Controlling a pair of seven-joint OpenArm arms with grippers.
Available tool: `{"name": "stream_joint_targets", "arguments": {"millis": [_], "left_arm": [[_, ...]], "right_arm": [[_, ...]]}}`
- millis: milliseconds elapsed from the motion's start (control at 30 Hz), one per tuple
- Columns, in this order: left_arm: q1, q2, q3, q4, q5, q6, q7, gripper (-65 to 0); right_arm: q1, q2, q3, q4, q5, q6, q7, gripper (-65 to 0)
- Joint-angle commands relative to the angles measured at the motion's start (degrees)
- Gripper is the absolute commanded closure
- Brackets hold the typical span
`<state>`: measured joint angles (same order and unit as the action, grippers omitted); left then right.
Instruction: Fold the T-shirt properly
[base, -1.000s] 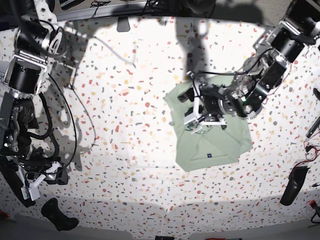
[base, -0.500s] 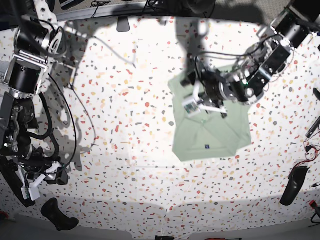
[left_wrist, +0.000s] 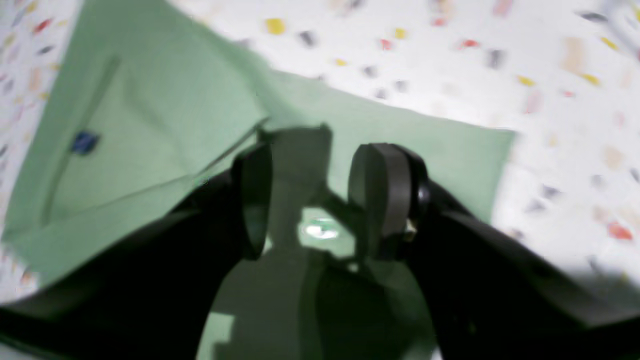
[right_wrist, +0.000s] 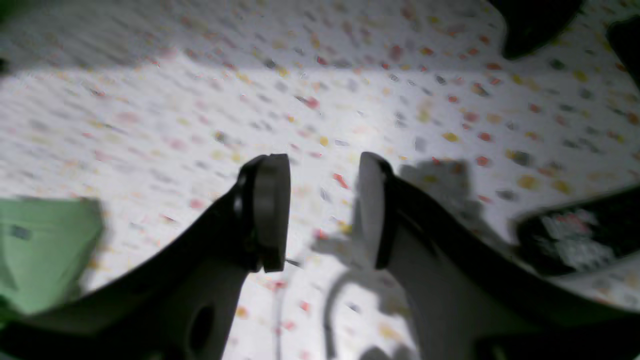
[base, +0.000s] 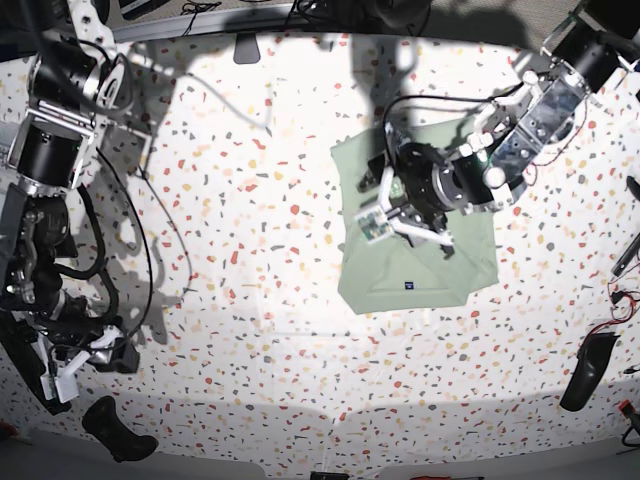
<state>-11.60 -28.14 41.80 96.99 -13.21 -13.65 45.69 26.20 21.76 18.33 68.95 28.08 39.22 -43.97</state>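
Note:
The pale sage-green T-shirt (base: 440, 270) lies as a folded rectangle on the speckled table, right of centre, with its tiny dark blue label (base: 409, 287) near the front edge. In the left wrist view the shirt (left_wrist: 165, 115) and its label (left_wrist: 84, 142) lie under my left gripper (left_wrist: 320, 200), which is open and empty well above the cloth. In the base view the left gripper (base: 392, 222) hovers over the shirt's left half. My right gripper (right_wrist: 322, 210) is open and empty over bare table at the front left (base: 65, 378). The shirt (right_wrist: 40, 250) shows far to its right.
A black object (base: 118, 430) lies at the front left and another (base: 588, 372) at the right edge. A black device (right_wrist: 570, 240) lies left of the right gripper. Cables (base: 150, 250) trail along the right side. The table's front edge (base: 320, 440) curves below.
The left arm has risen and the shirt has shifted with it, from a skewed shape into a flatter, squarer rectangle. The right arm has not moved.

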Motion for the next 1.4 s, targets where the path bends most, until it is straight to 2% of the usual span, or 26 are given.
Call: {"name": "stream_joint_targets", "arguments": {"millis": [0,67,100,233,400,633,667,700,767,833,900,1067,1367], "left_arm": [[-1.09,-0.52,-0.5,1.05,1.73,3.19,-1.75,-27.5],[-1.29,-1.18,-0.52,1.05,4.28,10.84,-3.34,-27.5],[-1.49,-1.46,-0.61,1.05,5.29,13.38,-3.74,-27.5],[-2.25,-1.55,-1.88,1.25,8.7,17.38,-3.34,-27.5],[-2.21,-1.57,-10.12,3.37,7.02,18.27,-3.32,-27.5],[1.33,-1.6,-30.99,8.07,-0.46,18.14,-0.35,-27.5],[2.78,-1.6,-33.99,9.16,-2.08,17.81,-0.37,-27.5],[4.42,-1.6,-36.7,10.21,-3.93,15.93,-0.57,-27.5],[8.22,-1.57,-41.4,12.02,-7.34,10.27,-1.66,-27.5],[12.48,-1.57,-45.33,13.22,-10.01,6.27,-3.69,-27.5],[16.33,-1.55,-49.03,14.03,-11.32,4.26,-4.48,-27.5],[24.55,-1.55,-58.51,16.39,-13.05,1.95,-3.65,-27.5],[42.6,-0.76,-71.65,16.79,-24.11,-9.62,-3.41,-27.5]], "right_arm": [[1.92,0.92,0.13,0.96,2.73,0.48,1.44,-22.5],[1.92,0.92,0.13,0.96,5.27,0.48,1.44,-22.5],[1.92,0.9,0.13,0.96,5.33,0.48,1.51,-22.5],[1.92,0.92,0.13,0.96,5.14,0.5,1.49,-22.5],[1.92,0.9,0.13,0.96,5.2,0.5,0.85,-22.5],[1.64,0.96,0.15,2.21,5.16,0.78,-1.16,-22.5],[1.18,0.94,0.15,3.21,5.16,0.78,-1.49,-22.5],[0.39,0.94,0.15,4.48,5.16,0.78,-1.49,-22.5],[-1.9,0.96,0.15,7.85,5.14,0.78,-1.6,-22.5],[-5.11,0.96,0.15,12.07,5.11,0.78,-2.05,-22.5],[-8.74,0.96,0.15,16.37,5.14,0.78,-3.3,-22.5],[-19.32,0.94,1.05,27.54,5.16,0.78,-5.6,-22.5],[-41.31,0.94,9.77,41.07,6.12,0.78,-5.62,-22.5]]}}
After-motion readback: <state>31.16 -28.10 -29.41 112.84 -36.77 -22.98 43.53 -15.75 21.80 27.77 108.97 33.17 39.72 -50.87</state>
